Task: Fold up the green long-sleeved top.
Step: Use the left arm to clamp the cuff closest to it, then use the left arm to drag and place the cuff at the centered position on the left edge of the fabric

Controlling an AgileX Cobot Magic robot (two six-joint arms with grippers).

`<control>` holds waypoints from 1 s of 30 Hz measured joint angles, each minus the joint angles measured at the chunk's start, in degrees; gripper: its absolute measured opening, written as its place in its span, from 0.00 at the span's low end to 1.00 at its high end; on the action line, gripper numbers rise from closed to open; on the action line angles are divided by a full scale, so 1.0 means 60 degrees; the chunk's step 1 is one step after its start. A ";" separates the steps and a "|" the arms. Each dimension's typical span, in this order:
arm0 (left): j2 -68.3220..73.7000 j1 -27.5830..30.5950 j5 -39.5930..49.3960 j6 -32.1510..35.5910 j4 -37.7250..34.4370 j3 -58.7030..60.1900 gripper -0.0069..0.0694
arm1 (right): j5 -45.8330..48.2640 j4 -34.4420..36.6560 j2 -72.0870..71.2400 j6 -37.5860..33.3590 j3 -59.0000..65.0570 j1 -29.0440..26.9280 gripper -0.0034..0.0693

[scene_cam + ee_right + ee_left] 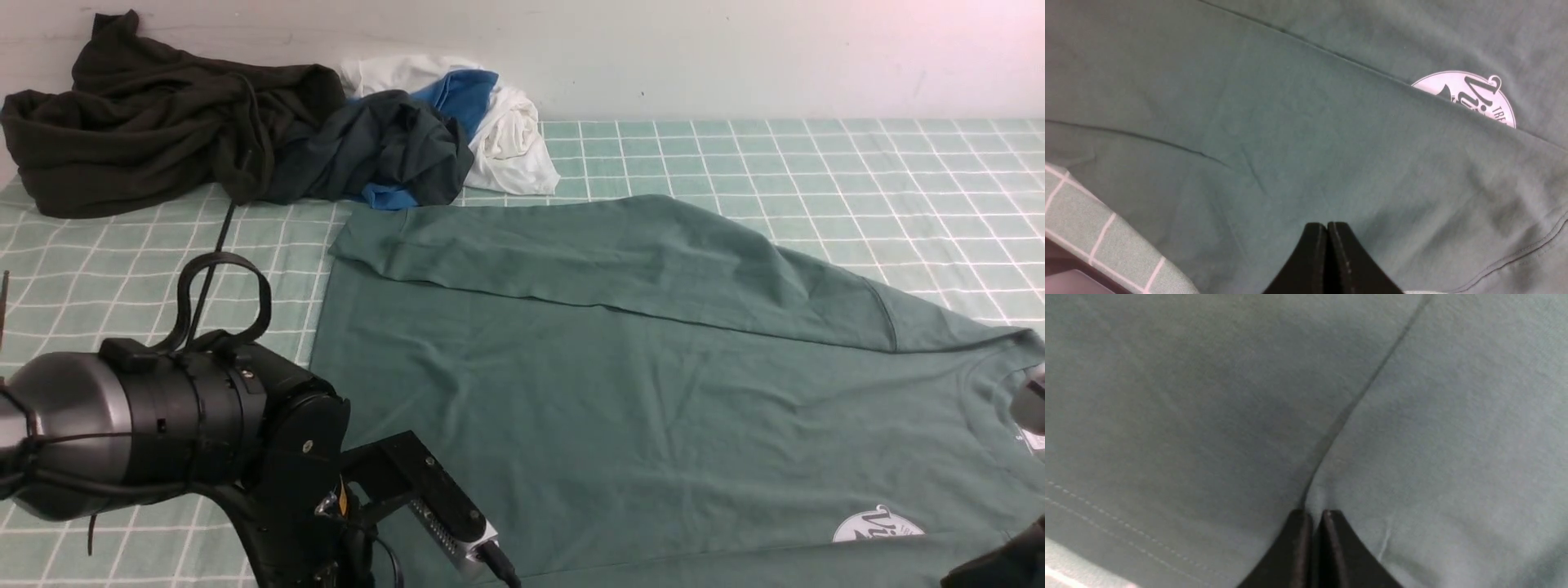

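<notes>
The green long-sleeved top (620, 392) lies spread flat on the checked cloth, its far sleeve (620, 257) folded across the body. Its white round logo (878, 524) shows near the front right, half covered by a fold in the right wrist view (1470, 96). My left gripper (1316, 512) is shut on a pinched ridge of the green fabric, where a crease runs into its tips, near a stitched hem (1126, 531). My right gripper (1327, 223) is shut, tips together, over the fabric (1290, 143). Neither gripper's fingers show in the front view, only the left arm (163, 425) and part of the right arm.
A dark olive-black garment (147, 122), a navy-grey garment with blue trim (384, 147) and a white garment (510, 135) are piled at the back left against the wall. The green checked cloth (816, 155) covers the table; its edge shows in the right wrist view (1081, 228).
</notes>
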 joint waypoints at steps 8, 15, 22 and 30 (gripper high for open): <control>0.0055 0.0000 0.1693 0.0000 0.0980 -0.3131 0.10 | -0.0396 -0.0261 0.0010 -0.0028 0.0000 0.0000 0.03; 0.0872 0.0168 0.3373 0.0165 0.1358 -0.6328 0.10 | -0.0580 -0.0511 0.0010 -0.0028 0.0000 0.0000 0.03; 0.2485 0.0766 0.3906 0.0400 0.1279 -0.7921 0.10 | -0.0591 -0.0983 0.0010 0.0352 0.0000 0.0000 0.03; 0.3633 0.1139 0.3543 0.0418 0.1262 -0.8093 0.12 | -0.0660 -0.1779 0.0010 0.1127 0.0000 0.0000 0.03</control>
